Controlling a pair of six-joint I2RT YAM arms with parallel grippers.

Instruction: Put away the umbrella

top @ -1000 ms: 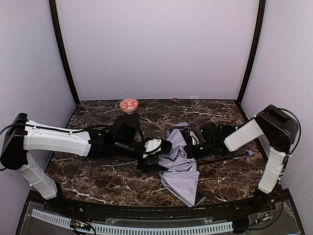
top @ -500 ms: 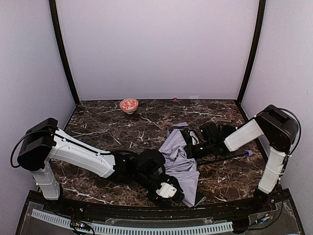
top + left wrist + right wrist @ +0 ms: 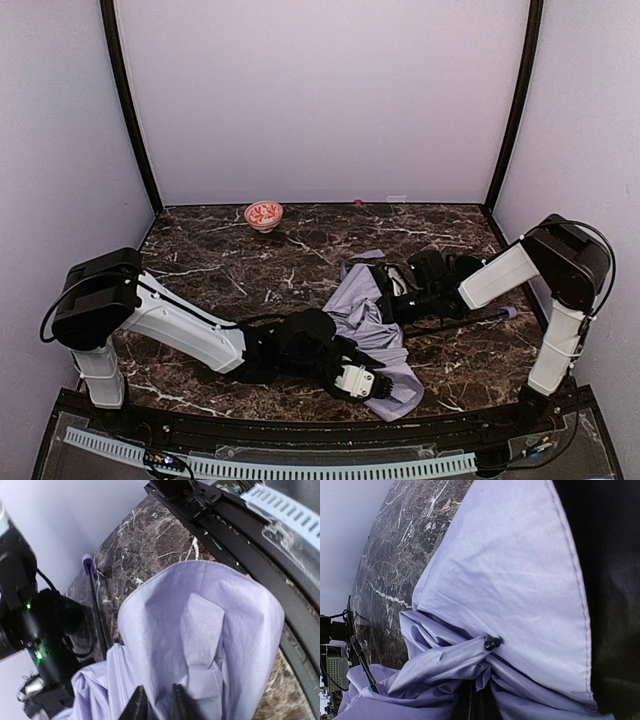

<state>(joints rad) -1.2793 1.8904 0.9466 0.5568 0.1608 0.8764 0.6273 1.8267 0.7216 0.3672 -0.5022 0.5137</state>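
Dark veined marble desk (image 3: 200,262), pale lilac walls (image 3: 320,100); left claw (image 3: 156,706) and right claw (image 3: 477,706) each pinch the umbrella (image 3: 362,318) fabric tightly.

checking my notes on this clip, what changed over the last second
The left gripper swung from mid-table toward the near edge and closed on the near flap of the umbrella, whose pointed tip is now folded over. The right gripper stayed clamped on the fabric; the bowl did not move.
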